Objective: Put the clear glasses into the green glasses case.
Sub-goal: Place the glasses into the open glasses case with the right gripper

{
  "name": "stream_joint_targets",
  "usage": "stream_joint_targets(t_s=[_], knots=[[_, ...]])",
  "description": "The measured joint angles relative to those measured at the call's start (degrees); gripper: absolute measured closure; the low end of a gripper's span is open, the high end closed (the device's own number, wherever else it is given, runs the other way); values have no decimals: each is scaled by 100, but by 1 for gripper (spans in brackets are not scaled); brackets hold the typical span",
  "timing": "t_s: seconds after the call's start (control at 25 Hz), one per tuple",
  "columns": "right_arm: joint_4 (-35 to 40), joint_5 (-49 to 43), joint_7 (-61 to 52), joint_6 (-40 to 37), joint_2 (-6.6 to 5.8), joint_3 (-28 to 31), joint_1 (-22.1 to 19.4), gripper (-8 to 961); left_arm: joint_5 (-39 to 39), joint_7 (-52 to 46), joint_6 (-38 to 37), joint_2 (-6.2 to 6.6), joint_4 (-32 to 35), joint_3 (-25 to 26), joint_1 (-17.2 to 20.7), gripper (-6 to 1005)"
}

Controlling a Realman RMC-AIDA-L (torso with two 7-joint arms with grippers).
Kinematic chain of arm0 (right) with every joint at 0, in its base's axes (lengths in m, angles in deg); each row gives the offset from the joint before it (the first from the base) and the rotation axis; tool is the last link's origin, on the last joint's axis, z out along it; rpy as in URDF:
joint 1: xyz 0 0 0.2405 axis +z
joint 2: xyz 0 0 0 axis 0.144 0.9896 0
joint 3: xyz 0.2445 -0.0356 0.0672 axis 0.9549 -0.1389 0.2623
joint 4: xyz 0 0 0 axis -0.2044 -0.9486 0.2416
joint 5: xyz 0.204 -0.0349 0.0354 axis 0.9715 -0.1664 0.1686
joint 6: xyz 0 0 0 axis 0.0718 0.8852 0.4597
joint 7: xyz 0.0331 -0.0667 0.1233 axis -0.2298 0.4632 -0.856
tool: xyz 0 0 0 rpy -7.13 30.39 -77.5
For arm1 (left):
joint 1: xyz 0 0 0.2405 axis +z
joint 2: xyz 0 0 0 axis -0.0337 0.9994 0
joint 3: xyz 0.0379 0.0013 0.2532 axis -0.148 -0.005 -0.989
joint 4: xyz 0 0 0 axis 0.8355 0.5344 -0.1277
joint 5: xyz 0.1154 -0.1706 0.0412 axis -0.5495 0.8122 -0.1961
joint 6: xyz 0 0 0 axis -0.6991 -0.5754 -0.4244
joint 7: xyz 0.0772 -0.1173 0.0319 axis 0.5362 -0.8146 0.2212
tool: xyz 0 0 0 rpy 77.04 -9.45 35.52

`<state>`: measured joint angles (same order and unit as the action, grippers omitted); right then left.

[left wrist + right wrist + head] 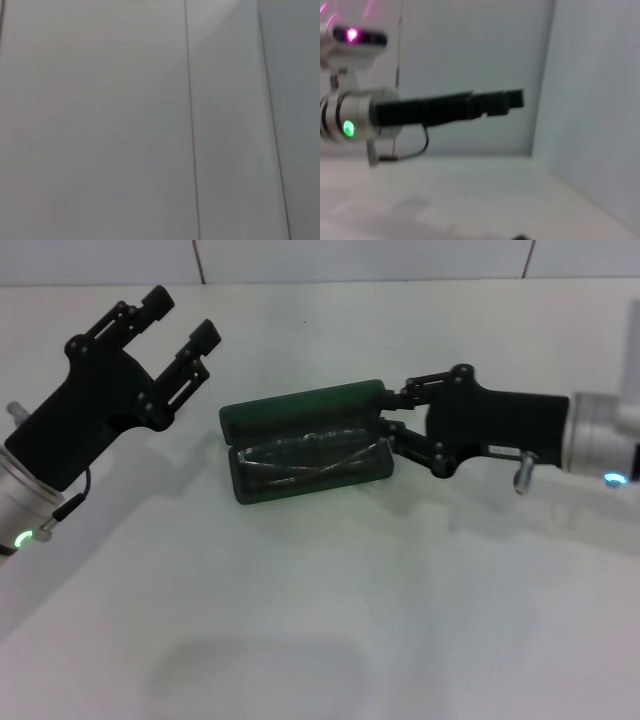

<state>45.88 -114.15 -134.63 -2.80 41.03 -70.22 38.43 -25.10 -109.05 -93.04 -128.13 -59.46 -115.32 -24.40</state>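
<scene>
The green glasses case [300,408] lies open in the middle of the white table, lid tipped back on the far side. The clear glasses [305,462] rest inside its dark lower tray, showing only as faint glints. My right gripper [386,416] is at the case's right end, part closed, its fingertips either side of the hinge end and gripping it. My left gripper [180,322] is raised to the left of the case, open and holding nothing. The right wrist view shows the left arm with its gripper [514,98] against the wall. The left wrist view shows only wall.
The white table [330,620] stretches bare in front of the case. A pale panelled wall [360,260] runs along its far edge, and the wall seam [191,120] fills the left wrist view.
</scene>
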Motion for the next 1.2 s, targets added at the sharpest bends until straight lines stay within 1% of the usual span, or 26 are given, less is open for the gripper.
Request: stream_joint_targets(t_s=[0.04,0.12,0.2,0.28,0.36,0.48,0.6,0.64,0.72,0.8,0.92,1.04,1.12,1.2], knots=[[-511,354,432,-212,-6,89,72,654,26,3,1,-2,-6,0,1,403],[-1275,819,1174,-521,1,152,211,653,45,5,2,-6,-11,1,-1,404],[-1717,993,1641,-657,21,116,284,652,50,10,3,-11,-14,0,-17,404],[-1958,1123,1992,-716,38,-98,300,651,52,13,13,-15,-20,0,-43,404],[-2025,1476,2142,-645,37,-434,234,650,54,18,20,-19,-26,0,-59,404],[-2189,2466,2779,-520,34,-1098,78,589,57,24,27,-20,-30,0,-79,404],[-2229,3515,3360,-292,37,-2009,-5,528,58,25,39,-20,-38,0,-128,404],[-2165,3906,3430,-48,36,-2418,5,508,59,26,44,-20,-44,-1,-144,404],[-1996,4377,3451,425,36,-3049,80,468,59,27,49,-20,-50,-1,-162,404],[-1821,4627,3404,922,38,-3479,194,427,63,27,77,-19,-66,-1,-189,404],[-1680,4728,3100,1379,36,-3786,439,350,65,27,164,-18,-84,0,-231,404],[-1681,4709,2610,1564,36,-3994,756,272,66,27,181,-18,-85,-1,-234,404],[-1718,4691,2348,1722,36,-4118,915,272,67,27,183,-18,-84,-9,-233,404],[-1704,4689,2207,1874,37,-4226,986,272,67,27,183,-17,-79,-13,-233,404]])
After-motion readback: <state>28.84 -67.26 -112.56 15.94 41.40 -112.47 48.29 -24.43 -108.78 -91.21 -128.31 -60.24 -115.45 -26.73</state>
